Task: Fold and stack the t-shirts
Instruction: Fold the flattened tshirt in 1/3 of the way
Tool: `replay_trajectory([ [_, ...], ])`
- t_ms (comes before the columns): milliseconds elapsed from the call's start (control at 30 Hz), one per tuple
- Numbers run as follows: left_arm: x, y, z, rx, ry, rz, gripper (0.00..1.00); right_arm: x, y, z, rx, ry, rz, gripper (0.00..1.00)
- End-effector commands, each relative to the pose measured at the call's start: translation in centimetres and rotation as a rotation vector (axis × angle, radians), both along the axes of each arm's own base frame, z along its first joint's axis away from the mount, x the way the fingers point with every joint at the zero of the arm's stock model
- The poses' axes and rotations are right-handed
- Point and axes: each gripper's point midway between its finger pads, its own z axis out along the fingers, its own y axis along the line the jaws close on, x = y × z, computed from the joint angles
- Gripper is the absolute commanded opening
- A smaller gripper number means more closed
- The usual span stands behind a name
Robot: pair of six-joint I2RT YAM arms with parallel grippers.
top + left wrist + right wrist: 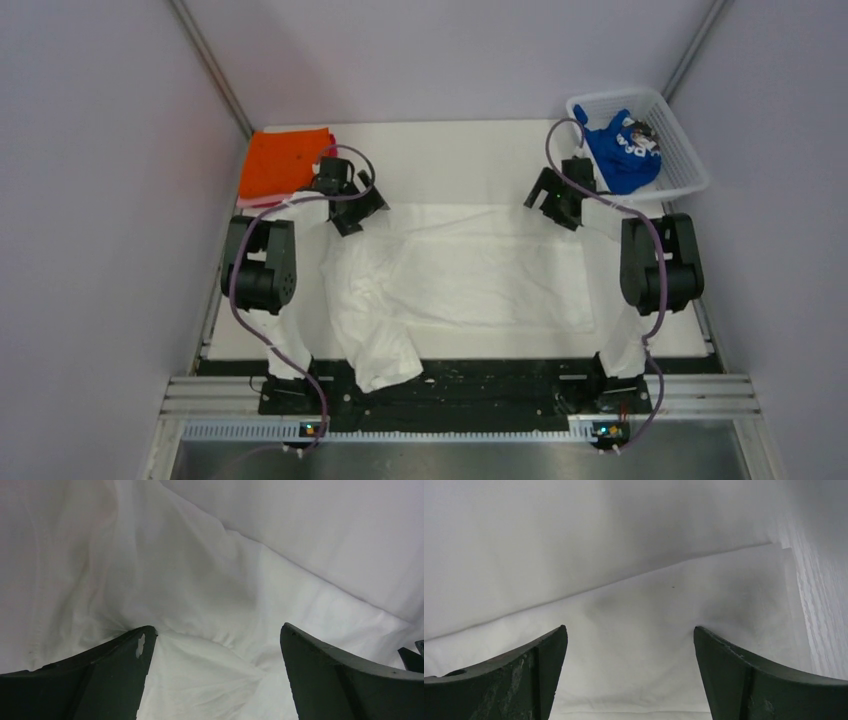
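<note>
White t-shirt (480,265) lay spread under and between my jaws. My left gripper (216,632) and right gripper (629,630) gaped wide, gripping nothing.

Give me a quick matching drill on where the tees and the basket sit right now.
Things:
1. white tee
2. orange tee
3. blue tee
4. basket

Places:
A. far right corner
B. bunched up inside the basket
C. far left corner, folded
D. spread out in the middle, between the arms

Pairs: 1-D, 2-C, 3-B, 4-A
</note>
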Motion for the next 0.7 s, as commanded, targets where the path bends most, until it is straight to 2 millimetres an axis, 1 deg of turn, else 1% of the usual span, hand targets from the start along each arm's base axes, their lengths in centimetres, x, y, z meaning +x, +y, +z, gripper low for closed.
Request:
replay_trajectory([
  [0,4.8,1.1,-1.4,0.003,-0.024,0.017,0.99,3.4,-0.5,-2.5,-0.025,0.005,-0.039,0.95],
  [33,5.9,1.1,-1.6,0.003,-0.024,0.014,0.99,4.2,-0.6,-3.0,-0.023,0.006,-0.042,0.96],
  [67,7.0,1.2,-1.7,0.006,-0.027,0.012,0.99,4.9,-0.7,-3.9,-0.023,0.019,-0.046,0.95],
  [167,10.1,1.6,-2.5,0.006,-0.02,0.016,0.99,7.7,-1.4,-4.5,-0.028,0.004,-0.064,0.95],
  [200,10.8,1.7,-3.0,0.0,-0.015,0.014,0.99,8.6,-1.5,-4.3,-0.029,-0.011,-0.063,0.95],
  [267,12.1,1.6,-2.2,-0.02,-0.039,0.004,0.99,10.4,-1.5,-3.2,-0.038,-0.042,-0.054,0.95],
  [333,12.6,1.4,-0.4,-0.02,-0.076,-0.009,0.99,11.3,-1.2,-1.2,-0.04,-0.067,-0.032,0.96],
  [367,12.5,1.3,1.0,-0.018,-0.101,-0.017,0.99,11.4,-1.0,0.0,-0.045,-0.087,-0.019,0.97],
  [433,11.6,1.3,3.9,0.001,-0.151,-0.027,0.99,11.0,-0.7,2.6,-0.079,-0.124,-0.007,0.99],
  [500,9.7,1.4,6.8,0.03,-0.19,-0.031,0.99,9.8,-0.6,5.3,-0.109,-0.158,-0.008,0.99],
  [533,8.3,1.3,8.3,0.047,-0.205,-0.034,0.99,8.8,-0.6,6.5,-0.115,-0.172,-0.012,0.99],
  [567,6.3,1.4,8.5,0.07,-0.19,-0.038,0.99,7.8,-0.5,7.5,-0.112,-0.185,-0.016,0.99],
  [600,4.5,1.3,9.8,0.091,-0.199,-0.041,0.99,6.4,-0.7,8.5,-0.109,-0.195,-0.03,0.99],
  [633,2.5,1.5,10.4,0.119,-0.195,-0.035,0.99,4.4,-1.0,8.1,-0.106,-0.178,-0.047,0.99],
  [667,0.4,1.4,10.7,0.142,-0.183,-0.034,0.99,2.8,-1.4,8.9,-0.1,-0.188,-0.069,0.99],
])
